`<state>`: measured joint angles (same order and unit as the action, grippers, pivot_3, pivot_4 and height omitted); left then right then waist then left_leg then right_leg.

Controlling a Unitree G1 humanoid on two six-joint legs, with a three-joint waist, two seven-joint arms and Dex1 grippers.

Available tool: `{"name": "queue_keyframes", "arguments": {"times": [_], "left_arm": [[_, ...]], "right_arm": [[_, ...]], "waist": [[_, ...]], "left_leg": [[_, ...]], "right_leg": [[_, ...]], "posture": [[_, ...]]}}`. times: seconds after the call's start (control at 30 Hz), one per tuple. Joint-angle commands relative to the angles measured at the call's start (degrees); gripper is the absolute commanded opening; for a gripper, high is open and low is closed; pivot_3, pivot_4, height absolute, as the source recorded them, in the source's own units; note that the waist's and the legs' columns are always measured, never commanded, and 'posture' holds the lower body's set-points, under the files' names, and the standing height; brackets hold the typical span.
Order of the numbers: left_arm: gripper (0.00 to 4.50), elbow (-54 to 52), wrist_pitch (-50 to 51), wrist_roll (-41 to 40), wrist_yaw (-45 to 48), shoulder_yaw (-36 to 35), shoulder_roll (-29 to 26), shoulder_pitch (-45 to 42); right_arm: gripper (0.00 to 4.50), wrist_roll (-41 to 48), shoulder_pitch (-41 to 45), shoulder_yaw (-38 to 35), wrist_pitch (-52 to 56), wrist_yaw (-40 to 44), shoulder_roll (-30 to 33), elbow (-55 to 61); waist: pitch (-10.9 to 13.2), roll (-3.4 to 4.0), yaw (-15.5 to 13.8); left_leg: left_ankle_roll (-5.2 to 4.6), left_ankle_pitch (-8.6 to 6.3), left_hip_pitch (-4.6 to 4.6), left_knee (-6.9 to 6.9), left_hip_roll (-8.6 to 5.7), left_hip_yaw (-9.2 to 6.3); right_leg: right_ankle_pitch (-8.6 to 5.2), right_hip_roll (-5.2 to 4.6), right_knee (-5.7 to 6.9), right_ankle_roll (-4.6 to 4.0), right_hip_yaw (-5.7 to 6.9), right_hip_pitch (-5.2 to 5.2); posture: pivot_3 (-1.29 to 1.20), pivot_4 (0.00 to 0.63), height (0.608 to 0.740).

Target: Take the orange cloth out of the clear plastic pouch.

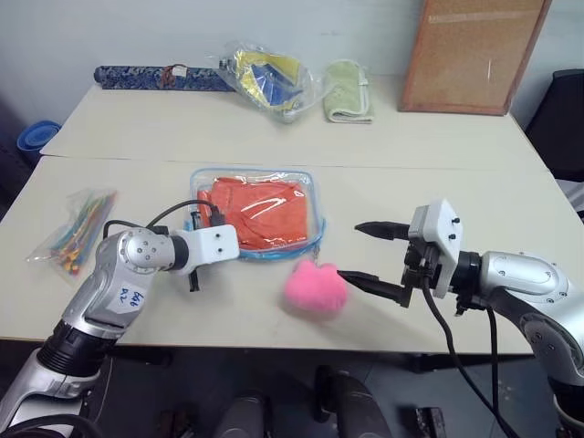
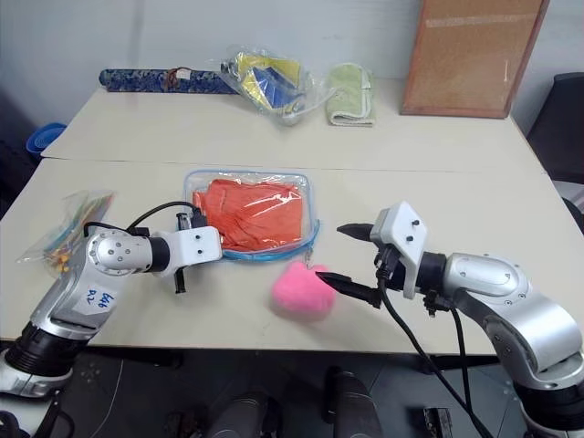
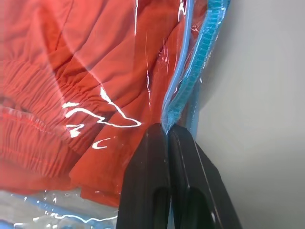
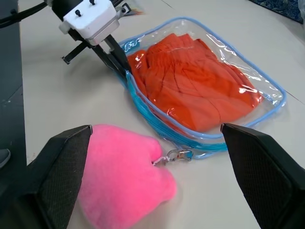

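Note:
The clear plastic pouch, trimmed in light blue, lies flat mid-table with the orange cloth folded inside it. My left gripper is shut on the blue zipper trim at the pouch's near left corner; in the left wrist view its fingertips pinch that trim. A pink fluffy heart charm lies in front of the pouch, clipped to the zipper. My right gripper hangs open just right of the heart, one finger above the other, holding nothing.
At the back of the far table lie a crinkly bag with yellow and blue contents, a pale green towel and a dark patterned roll. A cork board leans on the wall. A bag of coloured sticks lies near left.

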<state>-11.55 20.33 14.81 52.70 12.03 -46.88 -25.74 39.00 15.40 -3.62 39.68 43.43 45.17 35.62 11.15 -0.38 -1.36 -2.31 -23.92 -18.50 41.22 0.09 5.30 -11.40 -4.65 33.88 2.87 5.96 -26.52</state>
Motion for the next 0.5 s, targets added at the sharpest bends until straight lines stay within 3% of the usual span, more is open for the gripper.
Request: {"name": "queue_keyframes", "arguments": {"times": [0.03,0.13,0.33,0.47,0.5], "left_arm": [[0.04,1.31,-4.05,-1.9,1.11,-0.98,-0.88,-0.04],[0.66,0.51,-4.32,-4.71,3.13,-2.01,-1.17,1.06],[2.49,-2.49,-3.39,-8.04,5.0,-4.02,-1.98,2.02],[3.68,-3.09,-5.75,-15.7,11.81,-8.12,-5.58,2.73],[3.68,-2.55,-7.34,-17.89,14.03,-9.27,-6.7,2.79]], "right_arm": [[4.5,-0.38,0.73,-0.39,-1.72,0.84,-0.14,0.2],[4.5,-0.73,0.81,-0.41,-2.12,1.33,0.09,-0.13],[4.5,-1.54,0.92,-0.63,-2.66,2.74,0.49,-0.93],[4.5,-2.07,1.13,-0.74,-2.88,3.81,0.84,-1.64],[4.5,-2.03,1.16,-0.83,-2.83,4.06,0.94,-1.74]], "waist": [[0.0,0.0,-0.03],[0.0,0.0,-0.03],[0.0,0.0,0.0],[0.0,0.0,0.07],[0.01,0.01,0.1]], "left_leg": [[0.0,0.0,0.0,0.0,0.0,0.0],[0.0,0.0,-0.01,0.0,-0.01,0.0],[0.01,0.0,-0.02,0.0,0.0,0.02],[0.02,0.0,-0.03,-0.01,0.02,0.02],[0.03,-0.01,-0.02,-0.01,0.03,0.03]], "right_leg": [[0.0,0.0,0.0,0.0,0.0,0.0],[0.0,0.0,-0.01,0.0,0.01,0.0],[0.0,0.04,-0.01,0.0,0.01,0.0],[0.0,0.07,-0.01,0.0,0.01,-0.02],[-0.01,0.07,-0.01,-0.01,0.02,-0.02]], "posture": [[0.0,0.15,0.74],[0.0,0.15,0.74],[0.0,0.15,0.74],[0.0,0.15,0.74],[0.0,0.15,0.74]]}}
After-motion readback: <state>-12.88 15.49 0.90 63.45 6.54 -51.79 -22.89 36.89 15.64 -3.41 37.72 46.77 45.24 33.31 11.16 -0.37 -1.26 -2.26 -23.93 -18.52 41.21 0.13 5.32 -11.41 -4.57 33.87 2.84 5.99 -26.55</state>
